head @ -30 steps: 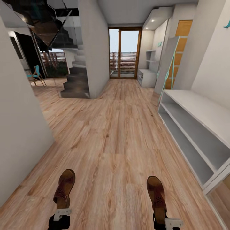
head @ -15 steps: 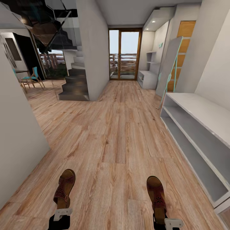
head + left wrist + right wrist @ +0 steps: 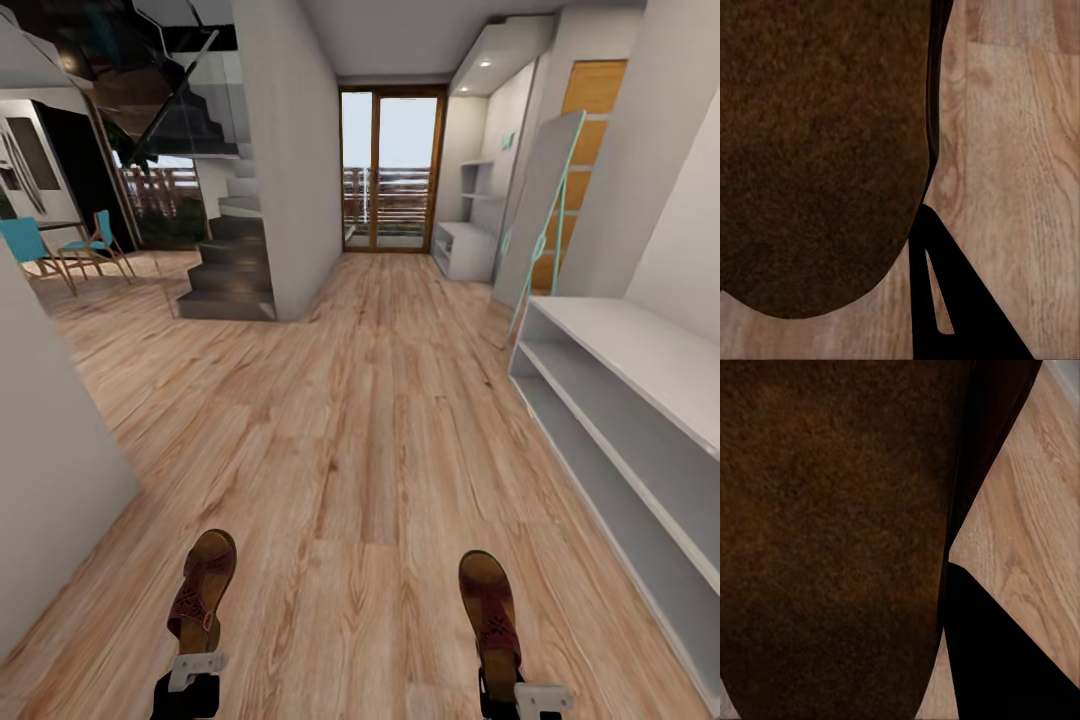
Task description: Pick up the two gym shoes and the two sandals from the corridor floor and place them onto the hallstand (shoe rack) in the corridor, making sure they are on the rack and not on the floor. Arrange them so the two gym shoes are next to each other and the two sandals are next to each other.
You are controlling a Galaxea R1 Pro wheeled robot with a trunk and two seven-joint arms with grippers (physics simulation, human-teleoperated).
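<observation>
In the head view each arm carries one sandal low at the near edge of the picture, above the light brown wood-plank corridor floor [image 3: 370, 420]. The left gripper [image 3: 195, 668] is clamped on the heel end of a brown leather sandal with a tan footbed and reddish-brown patterned straps [image 3: 203, 590], whose toe points away from the robot down the corridor. The right gripper [image 3: 530, 695] grips the heel end of the matching second brown leather sandal [image 3: 489, 610] in the same way, toe forward. The two sandals are well apart, one at each side of the robot.

In the left wrist view the rough dark brown sole of its sandal [image 3: 817, 150] lies close to the camera, with a black finger [image 3: 952, 300] beside its edge and floor planks beyond. The right wrist view gives the same: the other sandal's dark sole [image 3: 832, 532] and a black finger [image 3: 997, 652] against it.

The large light-grey hallstand with its long low two-tier bench [image 3: 640, 400] stands along the right wall, ahead of the right arm, its flat top and both tiers bare.
</observation>
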